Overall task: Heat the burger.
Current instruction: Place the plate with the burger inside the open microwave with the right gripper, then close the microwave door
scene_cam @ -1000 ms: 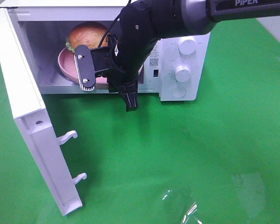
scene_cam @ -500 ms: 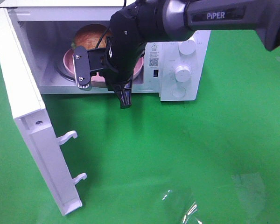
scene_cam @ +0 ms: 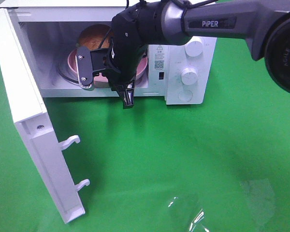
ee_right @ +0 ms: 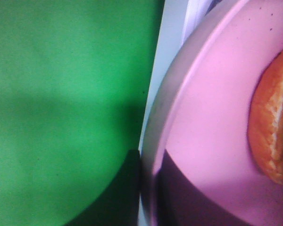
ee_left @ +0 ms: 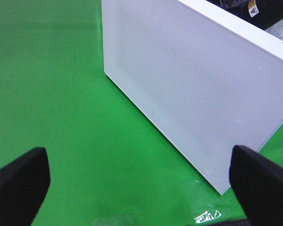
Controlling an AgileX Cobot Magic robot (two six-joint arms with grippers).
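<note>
High view: a white microwave (scene_cam: 206, 63) stands at the back of a green cloth (scene_cam: 183, 159), its door (scene_cam: 24, 106) swung out to the left so that the cavity faces the camera. Two hooks (scene_cam: 70, 141) project from the door's inner edge. Two knobs (scene_cam: 194, 47) sit one above the other on the panel to the right of the cavity.

The burger (scene_cam: 93, 37) is inside the cavity, on a pink plate (ee_right: 212, 103); only the top of its brown bun shows above the arm. The right arm (scene_cam: 217, 21) reaches in from the upper right and crosses the cavity mouth, hiding most of the plate. The right gripper (scene_cam: 128, 96) points downward at the front of the cavity with its jaws pressed together, pinching the plate's front rim. Whether the plate rests on the cavity floor or is lifted cannot be told.

Right wrist view: the plate's rim lies just beside the white sill (ee_right: 172, 61) of the cavity, with cloth beyond it. The bun's edge sits well in from the rim.

Left wrist view: the left gripper (ee_left: 137, 150) hangs over bare cloth beside the door's outer face. Its black fingers (ee_left: 19, 183) are spread wide, with nothing between them.
</note>
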